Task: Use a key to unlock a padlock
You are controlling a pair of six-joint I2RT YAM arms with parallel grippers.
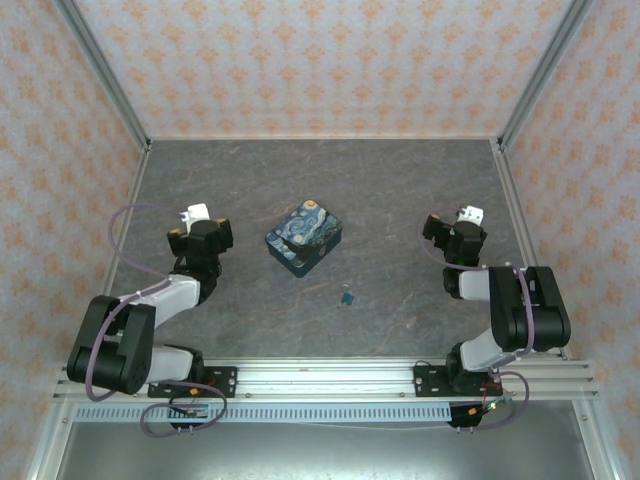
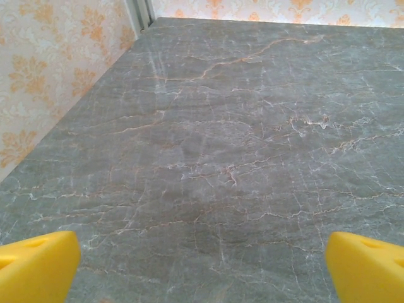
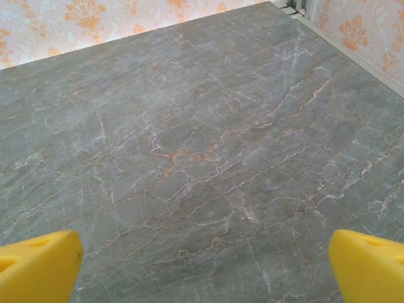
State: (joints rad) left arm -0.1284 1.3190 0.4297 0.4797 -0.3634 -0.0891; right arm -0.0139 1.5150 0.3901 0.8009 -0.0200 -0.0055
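From above we see the padlock (image 1: 347, 297) as a tiny teal-grey speck on the grey marbled surface (image 1: 400, 190), toward the near edge and roughly midway between the two arms. It is too small for us to say how its shackle stands. Just behind it and a little to the left sits a blue-and-yellow swirl-printed tin (image 1: 304, 238), near the padlock but apart from it. In the left wrist view the left fingers (image 2: 36, 265) stand wide apart with nothing between them, only bare stone ahead. The right fingers (image 3: 39, 262) are spread just as wide over bare stone. The left arm (image 1: 150, 300) is well left of the tin, and the right arm (image 1: 510, 300) is well right of the padlock.
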